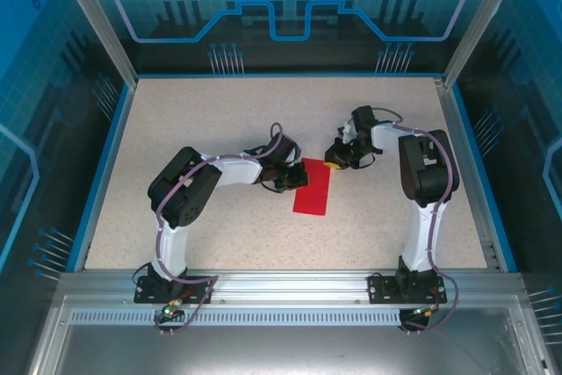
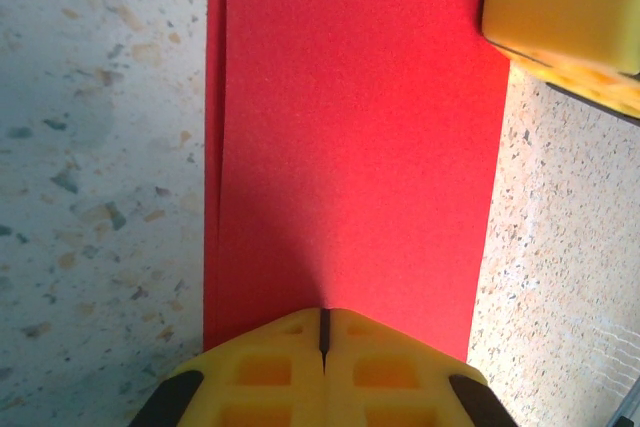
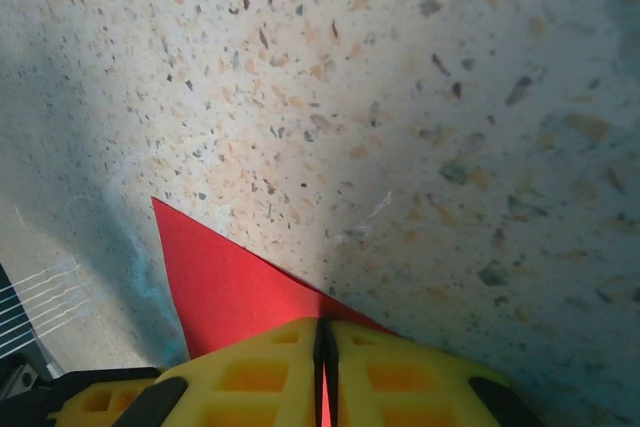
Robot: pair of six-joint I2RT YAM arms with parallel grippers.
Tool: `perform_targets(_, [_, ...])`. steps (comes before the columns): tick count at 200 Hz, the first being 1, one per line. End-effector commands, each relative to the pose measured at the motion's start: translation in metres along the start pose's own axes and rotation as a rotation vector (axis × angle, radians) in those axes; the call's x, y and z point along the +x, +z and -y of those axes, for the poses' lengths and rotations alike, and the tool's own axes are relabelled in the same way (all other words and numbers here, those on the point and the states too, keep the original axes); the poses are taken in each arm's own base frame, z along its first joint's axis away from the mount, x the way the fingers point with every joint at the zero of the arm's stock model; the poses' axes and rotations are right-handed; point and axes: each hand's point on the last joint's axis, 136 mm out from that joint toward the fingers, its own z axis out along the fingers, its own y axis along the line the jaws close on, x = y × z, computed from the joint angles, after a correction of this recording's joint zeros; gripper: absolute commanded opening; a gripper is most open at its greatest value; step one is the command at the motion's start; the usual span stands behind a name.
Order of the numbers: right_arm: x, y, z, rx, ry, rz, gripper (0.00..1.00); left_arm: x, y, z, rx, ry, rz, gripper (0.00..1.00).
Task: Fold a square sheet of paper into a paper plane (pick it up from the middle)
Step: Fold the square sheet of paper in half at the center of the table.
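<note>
The red sheet of paper point(image 1: 313, 192) lies on the table folded into a narrow rectangle; two layers show along its left edge point(image 2: 215, 147). My left gripper point(image 1: 294, 180) is shut, its yellow tips point(image 2: 322, 315) over the paper's far left part with nothing between them. My right gripper point(image 1: 336, 161) is at the paper's far right corner, shut on it: a red sliver runs between its fingers point(image 3: 325, 332), and the corner point(image 3: 220, 277) sticks out to the left. Its yellow finger point(image 2: 565, 17) shows at the top right of the left wrist view.
The speckled tabletop point(image 1: 219, 120) is bounded by a blue rim point(image 1: 101, 164) and transparent walls. A metal rail point(image 1: 290, 283) with both arm bases runs along the near edge. Both arms reach in toward the middle, elbows outward.
</note>
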Motion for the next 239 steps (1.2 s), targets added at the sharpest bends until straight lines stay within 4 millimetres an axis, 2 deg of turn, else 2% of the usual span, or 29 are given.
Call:
perform_targets(1, [0.012,0.011,0.019,0.085,0.021,-0.046,0.12,0.048,0.017,-0.070,-0.226,-0.060,-0.125,0.00])
perform_targets(28, [0.009,-0.002,0.000,0.033,-0.008,-0.018,0.12,0.048,0.017,-0.071,-0.230,-0.060,-0.127,0.00])
perform_targets(49, [0.000,-0.014,-0.020,-0.051,-0.018,0.014,0.12,0.048,0.017,-0.071,-0.230,-0.060,-0.125,0.00])
perform_targets(62, [-0.006,-0.018,-0.025,-0.082,-0.013,0.028,0.13,0.047,0.016,-0.071,-0.230,-0.060,-0.123,0.00])
perform_targets(92, [-0.011,-0.013,-0.013,-0.042,0.008,0.031,0.13,0.047,0.017,-0.070,-0.230,-0.060,-0.123,0.00])
perform_targets(133, [-0.002,0.006,0.008,-0.015,0.044,0.007,0.13,0.047,0.017,-0.071,-0.233,-0.058,-0.123,0.00])
perform_targets(151, [0.001,0.005,0.013,0.026,0.051,0.006,0.13,0.049,0.017,-0.072,-0.235,-0.059,-0.126,0.00])
perform_targets(205, [-0.010,-0.022,-0.025,-0.072,-0.013,0.056,0.13,0.048,0.015,-0.071,-0.234,-0.060,-0.125,0.00])
perform_targets(239, [-0.013,-0.015,-0.015,-0.042,0.007,0.048,0.13,0.048,0.015,-0.071,-0.238,-0.054,-0.127,0.00])
